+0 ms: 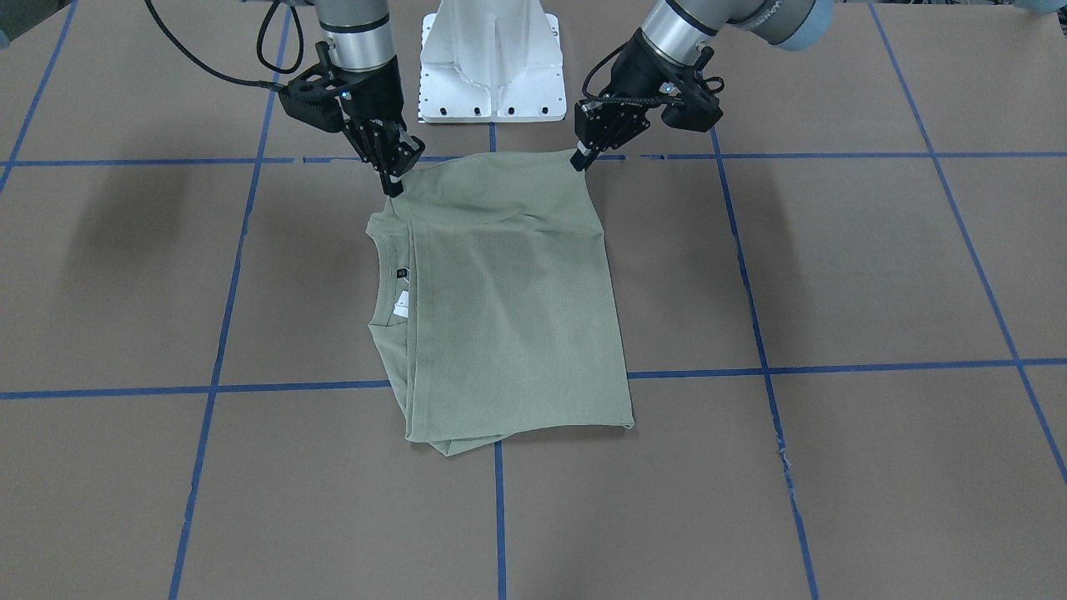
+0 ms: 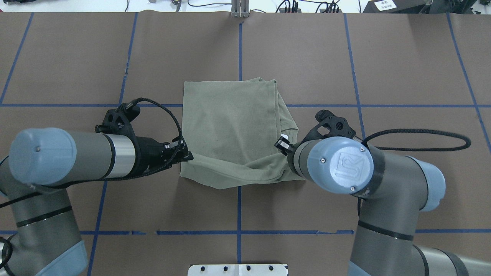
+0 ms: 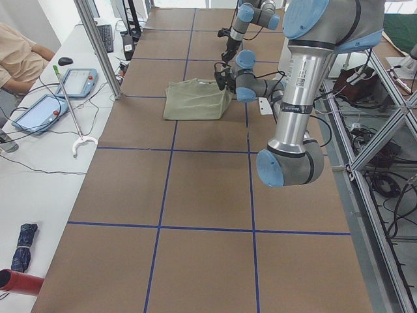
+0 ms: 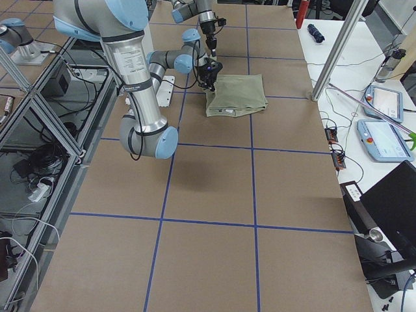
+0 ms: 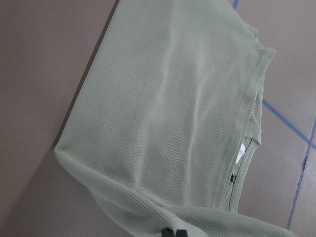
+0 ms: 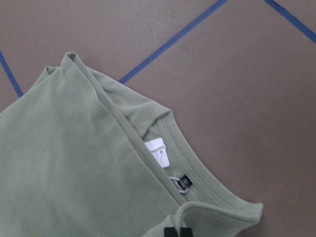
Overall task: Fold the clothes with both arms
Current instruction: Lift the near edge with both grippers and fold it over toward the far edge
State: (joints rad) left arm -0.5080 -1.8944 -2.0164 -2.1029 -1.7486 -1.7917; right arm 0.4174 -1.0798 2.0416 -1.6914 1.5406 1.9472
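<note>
- The shirt (image 1: 500,317) lay on the brown tabletop (image 1: 834,267) straight out from the white pedestal (image 1: 490,62), roughly midway between the robot-side edge and the far edge; it was already folded into a compact packet of several layers.
- The left gripper (image 1: 578,160) was clenched on the packet's robot-side corner at the end away from the neck; the right gripper (image 1: 393,182) was clenched on the robot-side corner at the neck end; in each wrist view the fingertips sat closed with a roll of knit between them.
- From where I stood the reason looked plain: one claw on each corner held that edge stretched between them, so it could be carried over as one straight line; the edge was raised off the tabletop and sagged a little in the middle, while the rest lay flat.
- My guess was that the step in hand was another halving, the robot-side edge to go over toward the far edge; that was not yet done.
- The collar (image 1: 385,283) pointed toward the tabletop's end on the robot's right, with the white hang tag (image 6: 157,150) showing in its opening.
- So the neck-to-hem line ran parallel to the robot-side edge; the packet itself looked slightly longer from robot-side edge to far edge, though it was too near square for me to be sure.
</note>
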